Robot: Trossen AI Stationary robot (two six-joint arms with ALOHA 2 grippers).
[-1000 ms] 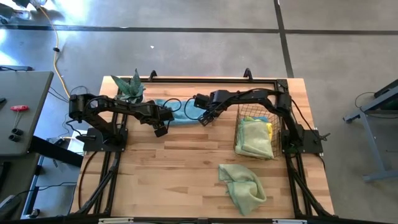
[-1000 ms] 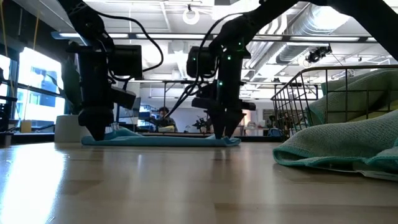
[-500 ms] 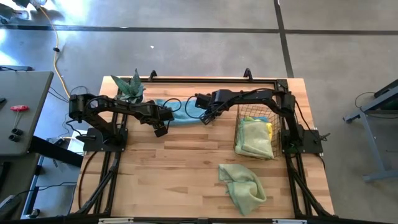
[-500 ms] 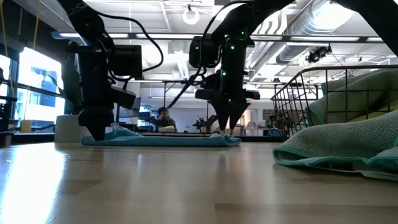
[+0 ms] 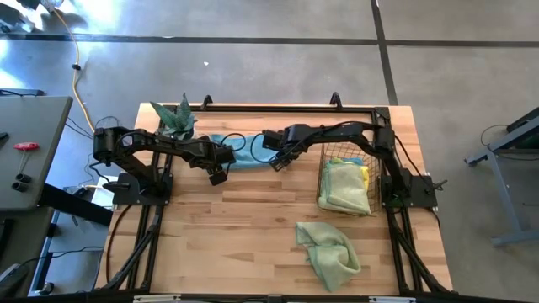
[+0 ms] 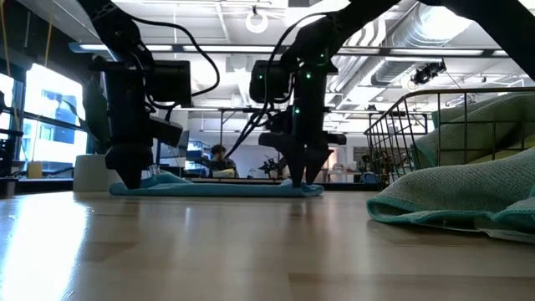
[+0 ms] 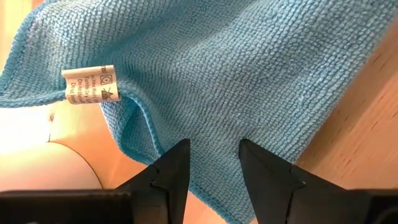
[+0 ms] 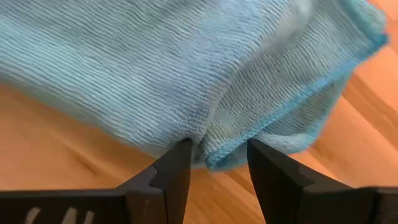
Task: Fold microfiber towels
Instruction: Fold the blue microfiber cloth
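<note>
While flat on the table, light blue towel (image 5: 240,151) between left hand (image 5: 218,176) and right hand (image 5: 275,162), fingers apart

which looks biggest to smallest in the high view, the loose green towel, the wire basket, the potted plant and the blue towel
1. Wire basket and loose green towel: similar spread, too close to rank.
2. Blue towel: unsure, since both arms cover part of it.
3. Potted plant: smallest.
</note>
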